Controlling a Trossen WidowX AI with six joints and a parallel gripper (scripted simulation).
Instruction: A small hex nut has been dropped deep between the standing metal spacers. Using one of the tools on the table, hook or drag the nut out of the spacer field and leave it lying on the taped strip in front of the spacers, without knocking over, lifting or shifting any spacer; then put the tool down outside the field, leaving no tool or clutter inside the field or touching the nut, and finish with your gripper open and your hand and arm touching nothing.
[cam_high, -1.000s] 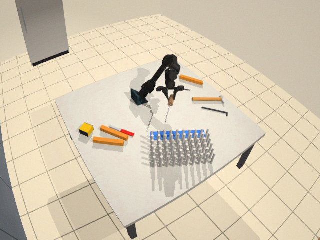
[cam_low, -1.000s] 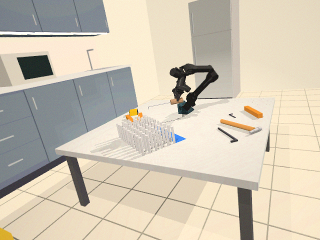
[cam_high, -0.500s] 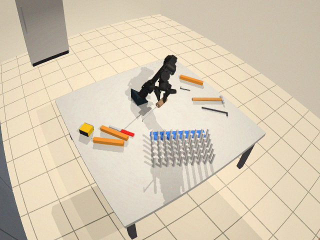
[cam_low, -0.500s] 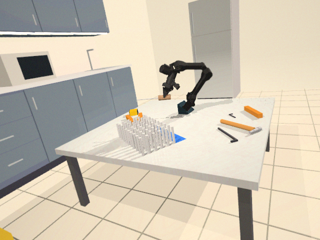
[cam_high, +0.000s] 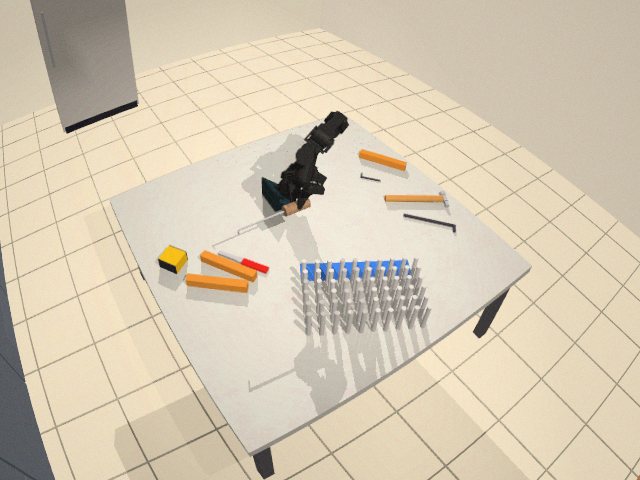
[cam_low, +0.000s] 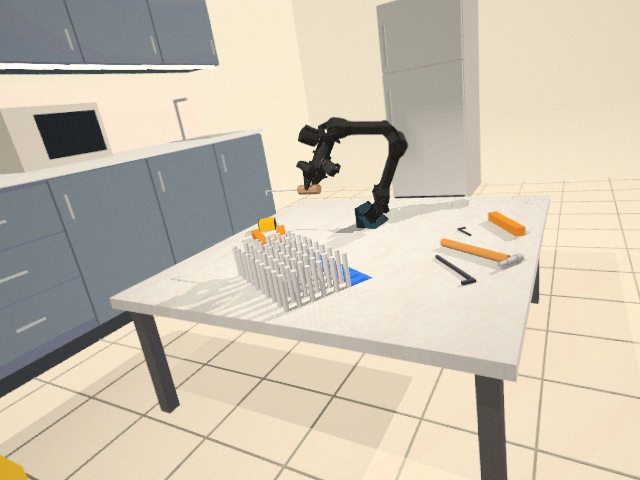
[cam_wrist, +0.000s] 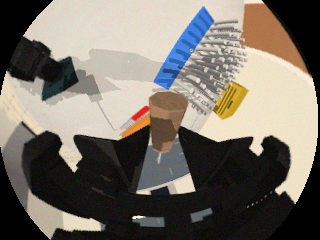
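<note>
Wooden handle (cam_high: 296, 207) (cam_low: 309, 189) (cam_wrist: 168, 112) of the thin metal hook (cam_high: 261, 222) (cam_low: 281, 191) pinched in my black gripper (cam_high: 301, 204) (cam_low: 308, 186) (cam_wrist: 165, 135), I see its tip pointing away from the thin grey posts (cam_high: 361, 302) (cam_low: 289, 268) (cam_wrist: 215, 65).

The tool (cam_high: 301, 205) (cam_low: 308, 187) (cam_wrist: 166, 132) is clamped, raised beneath the bent arm (cam_high: 308, 155) (cam_low: 361, 128).

Blk arm (cam_high: 306, 157) (cam_low: 364, 127), blk hand (cam_high: 305, 193) (cam_low: 316, 167) (cam_wrist: 166, 145), teal base (cam_high: 269, 192) (cam_low: 361, 219) (cam_wrist: 56, 90)
</note>
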